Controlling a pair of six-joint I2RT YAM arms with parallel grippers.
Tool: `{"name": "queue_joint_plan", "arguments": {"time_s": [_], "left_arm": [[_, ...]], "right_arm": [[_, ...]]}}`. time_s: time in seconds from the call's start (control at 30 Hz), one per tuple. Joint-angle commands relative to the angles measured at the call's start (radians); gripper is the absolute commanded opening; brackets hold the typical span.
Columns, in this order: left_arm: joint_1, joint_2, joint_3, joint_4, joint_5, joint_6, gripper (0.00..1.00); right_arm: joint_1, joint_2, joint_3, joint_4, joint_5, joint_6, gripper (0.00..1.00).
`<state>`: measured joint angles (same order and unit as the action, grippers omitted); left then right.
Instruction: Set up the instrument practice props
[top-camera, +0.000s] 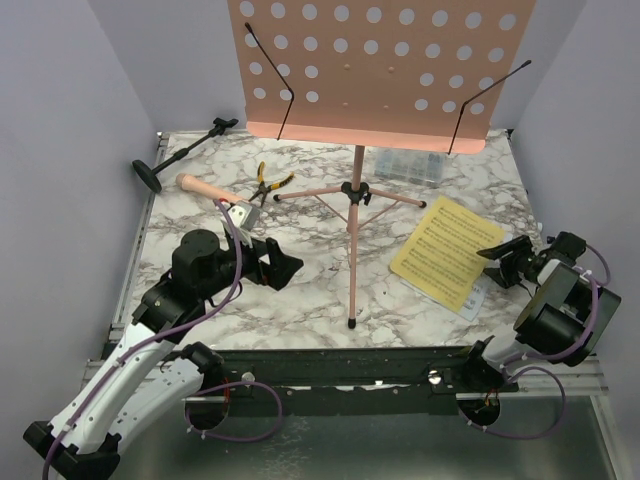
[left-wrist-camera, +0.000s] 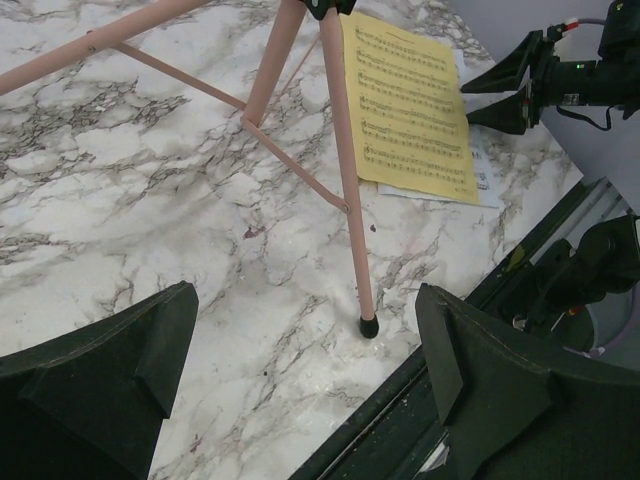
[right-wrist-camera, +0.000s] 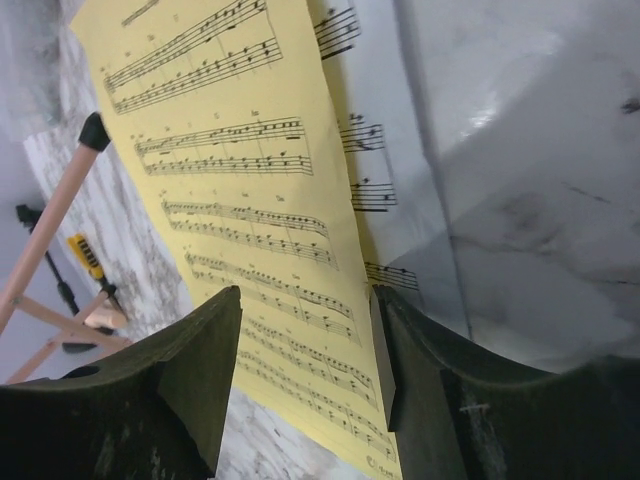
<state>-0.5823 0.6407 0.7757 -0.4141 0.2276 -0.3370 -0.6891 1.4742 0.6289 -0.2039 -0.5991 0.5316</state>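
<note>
Right claw half spread, pinching nothing that I can see; it hangs low at the right edge of the music sheets. Left claw spread wide, empty, left of the stand's near leg.

Sheets: 2, yellow over white, flat on the bench at front right, white peeking out at the near corner. Judged thin, limp and very light. A pinch from above would likely skid, so take them at the right edge, both layers together, or they may slide apart.

Pink music stand: upright mid-bench on 3 thin legs, wide perforated desk up top with 2 wire page holders. Looks top-heavy; a knock to a leg could tip it.

Mic stand: lying on its side at back left, round base at the bench edge. Rigid; grip the shaft.

Microphone: lying just beside it. Smooth, may roll.

In the way: pliers next to the microphone; clear compartment box behind the stand.
</note>
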Motion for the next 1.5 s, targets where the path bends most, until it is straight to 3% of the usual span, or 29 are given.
{"name": "queue_joint_plan", "arguments": {"time_s": [0.0, 0.33, 0.63, 0.73, 0.8, 0.83, 0.93, 1.13, 1.27, 1.47], "left_arm": [[0.005, 0.005, 0.04, 0.0, 0.022, -0.021, 0.99], [0.004, 0.028, 0.068, 0.003, 0.032, -0.065, 0.99], [0.004, 0.032, 0.088, 0.002, 0.044, -0.138, 0.99], [0.004, 0.035, 0.113, 0.001, 0.058, -0.183, 0.99], [0.004, 0.033, 0.129, 0.0, 0.064, -0.228, 0.99], [0.004, 0.033, 0.137, 0.001, 0.069, -0.259, 0.99], [0.004, 0.02, 0.156, 0.001, 0.079, -0.328, 0.99], [0.004, -0.061, 0.162, 0.002, 0.034, -0.433, 0.99], [0.004, -0.106, 0.15, 0.005, 0.006, -0.499, 0.99], [0.004, -0.123, 0.068, 0.083, 0.038, -0.639, 0.99]], "right_arm": [[-0.004, 0.012, -0.031, 0.101, -0.176, 0.026, 0.59], [0.017, 0.061, -0.031, 0.195, -0.286, 0.078, 0.58], [0.107, 0.092, -0.019, 0.235, -0.174, 0.076, 0.54], [0.159, 0.086, -0.013, 0.271, -0.149, 0.094, 0.42], [0.181, 0.05, -0.004, 0.254, -0.114, 0.104, 0.26], [0.193, 0.012, 0.003, 0.224, -0.083, 0.107, 0.16], [0.227, -0.126, 0.03, 0.096, 0.015, 0.085, 0.03], [0.329, -0.474, 0.12, -0.238, 0.112, -0.007, 0.0], [0.439, -0.643, 0.154, -0.356, -0.073, -0.049, 0.0], [0.609, -0.76, 0.216, -0.485, -0.418, -0.068, 0.0]]}}
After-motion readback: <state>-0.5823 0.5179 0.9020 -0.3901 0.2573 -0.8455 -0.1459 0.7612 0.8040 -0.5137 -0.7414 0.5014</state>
